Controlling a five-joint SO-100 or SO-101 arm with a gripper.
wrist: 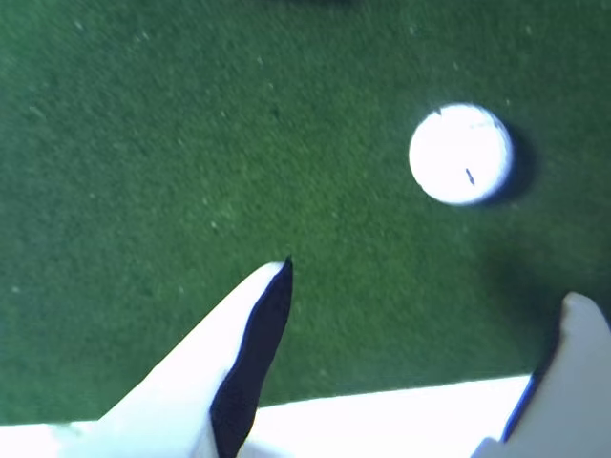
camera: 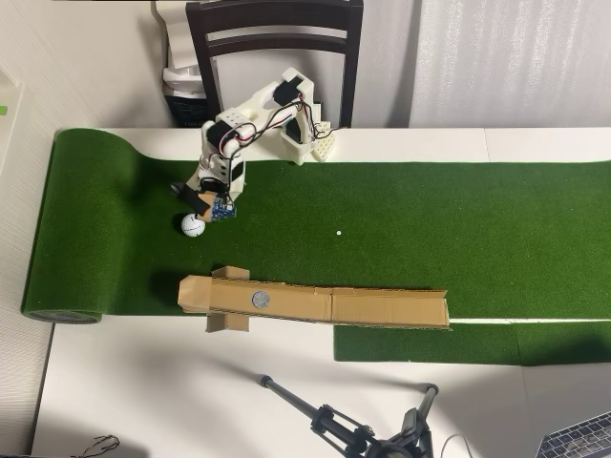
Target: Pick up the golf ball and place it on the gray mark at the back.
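While my pincer (wrist: 430, 286) is hanging spread apart and empty, the golf ball (wrist: 461, 154) is sitting free on the turf just beyond my fingertips. Closing off-centre, I am risking knocking it rolling, away from the gray mark (camera: 260, 300) on the cardboard ramp (camera: 382, 307).

The overhead view is bright and sharp, with soft shadows. The wrist view is darker and blurry (a bit blue), and the golf ball (wrist: 460, 154) glares white, its shadow falling toward 3 o'clock.
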